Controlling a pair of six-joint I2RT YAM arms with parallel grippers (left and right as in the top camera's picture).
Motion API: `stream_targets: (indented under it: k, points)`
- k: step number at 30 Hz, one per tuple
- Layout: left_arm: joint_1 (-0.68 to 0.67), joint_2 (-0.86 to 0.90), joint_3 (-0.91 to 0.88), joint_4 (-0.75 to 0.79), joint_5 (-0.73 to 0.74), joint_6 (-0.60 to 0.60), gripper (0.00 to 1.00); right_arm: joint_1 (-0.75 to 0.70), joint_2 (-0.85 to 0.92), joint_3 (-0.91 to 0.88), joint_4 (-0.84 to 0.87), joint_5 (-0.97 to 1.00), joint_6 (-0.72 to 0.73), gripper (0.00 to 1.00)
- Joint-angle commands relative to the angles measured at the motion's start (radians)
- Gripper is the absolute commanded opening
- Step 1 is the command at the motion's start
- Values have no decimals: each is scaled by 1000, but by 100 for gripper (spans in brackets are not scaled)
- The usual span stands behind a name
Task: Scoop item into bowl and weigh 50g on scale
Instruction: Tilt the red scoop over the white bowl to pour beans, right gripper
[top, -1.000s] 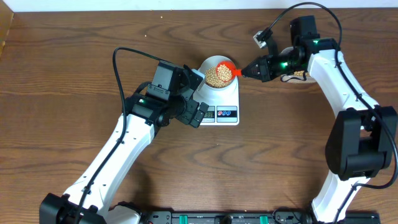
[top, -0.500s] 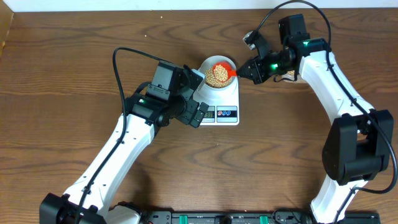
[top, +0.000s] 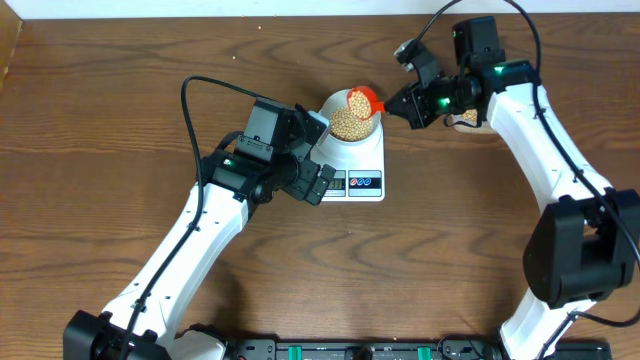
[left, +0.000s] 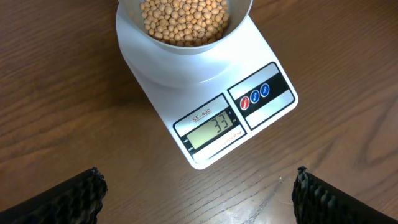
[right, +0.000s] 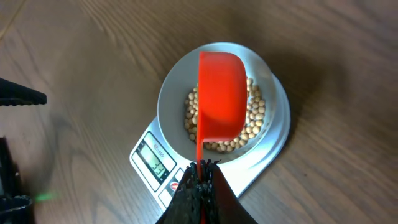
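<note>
The pale bowl (top: 349, 122) holds tan beans (left: 185, 20) and stands on the white scale (top: 362, 166), whose display (left: 213, 127) reads 33. My right gripper (right: 200, 171) is shut on the handle of an orange-red scoop (right: 220, 96), tipped over the bowl (right: 173, 96) with its underside toward the right wrist camera; beans (right: 255, 118) show around it. In the overhead view the scoop (top: 363, 100) sits at the bowl's upper right rim, with my right gripper (top: 402, 103) beside it. My left gripper (left: 196, 193) is open and empty over bare wood, at the scale's left edge.
A container with beans (top: 468, 118) is mostly hidden behind my right arm at the back right. The left arm (top: 262, 160) lies close against the scale's left side. Brown wooden table (top: 120, 110) all around.
The right gripper has rolled the scoop from open-side-up with beans over the bowl to tipped on its side. The left arm has not moved.
</note>
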Motion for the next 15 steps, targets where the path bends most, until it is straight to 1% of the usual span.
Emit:
stream_targets:
  k: [1, 6, 11, 15]
  points:
    - [2, 0, 0, -2, 8, 9, 98, 15, -39, 28, 6, 10, -23, 1]
    - [2, 0, 0, -3, 8, 9, 98, 24, -39, 28, 6, 22, -41, 1]
    - [2, 0, 0, -3, 8, 9, 98, 47, -39, 28, 6, 89, -56, 1]
    - [2, 0, 0, -3, 8, 9, 98, 63, -39, 28, 6, 101, -68, 1]
